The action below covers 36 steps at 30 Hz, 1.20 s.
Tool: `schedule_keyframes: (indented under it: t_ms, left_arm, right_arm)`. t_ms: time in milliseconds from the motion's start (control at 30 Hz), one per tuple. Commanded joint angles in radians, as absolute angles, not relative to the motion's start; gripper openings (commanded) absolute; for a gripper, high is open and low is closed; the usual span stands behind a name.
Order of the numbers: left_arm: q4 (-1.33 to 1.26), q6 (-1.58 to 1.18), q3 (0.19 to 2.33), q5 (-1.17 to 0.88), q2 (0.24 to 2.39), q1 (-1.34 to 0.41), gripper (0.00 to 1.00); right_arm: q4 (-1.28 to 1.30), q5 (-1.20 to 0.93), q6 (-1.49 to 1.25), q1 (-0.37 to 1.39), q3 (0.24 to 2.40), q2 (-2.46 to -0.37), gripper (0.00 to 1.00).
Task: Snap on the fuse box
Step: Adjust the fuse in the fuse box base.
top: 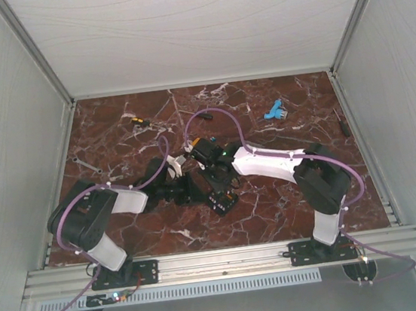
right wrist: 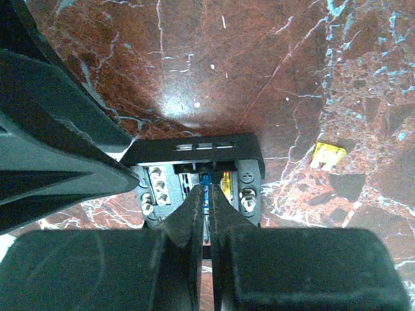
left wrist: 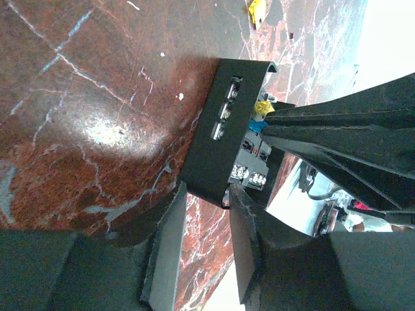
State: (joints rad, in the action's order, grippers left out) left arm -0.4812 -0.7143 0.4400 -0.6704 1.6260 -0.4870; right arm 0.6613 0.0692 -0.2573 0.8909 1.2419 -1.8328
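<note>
Right wrist view: small black square plastic fuse box (right wrist: 194, 150) over the red-brown marble tabletop (right wrist: 214, 58); resting or lifted, could not tell. Coloured fuses and screw terminals showed inside. Right gripper (right wrist: 205, 194) stood directly over the fuse box with its fingers pressed together, tips at a small blue fuse (right wrist: 205, 177) in the middle row; could not tell if they pinched it. Left gripper (left wrist: 207, 194) was at the fuse box's side, fingers partly apart and clamped on its edge. Loose yellow blade fuse (right wrist: 327, 154) lay right of the fuse box in that view, well apart.
</note>
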Motion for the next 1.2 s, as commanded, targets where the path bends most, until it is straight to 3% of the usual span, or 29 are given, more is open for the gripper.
schedule_keyframes:
  t_ms: [0,100,467,1167]
  left_arm:
    - [-0.476,-0.695,0.461,-0.639,1.630,-0.489,0.32]
    - [-0.477,-0.695,0.459,-0.640,1.623,-0.492,0.32]
    - [-0.479,-0.695,0.461,-0.643,1.615,-0.500,0.32]
    - [-0.473,-0.693,0.463,-0.639,1.615,-0.502,0.33]
  right_arm:
    - [0.845,0.170,-0.222,0.890,1.177,-1.949,0.00]
    - [0.814,0.125,-0.219,0.929,1.258,-1.896,0.00]
    - [0.692,0.067,-0.283,0.939,1.317,-1.706,0.19]
    - [0.654,0.000,-0.340,0.878,1.243,-1.773,0.08]
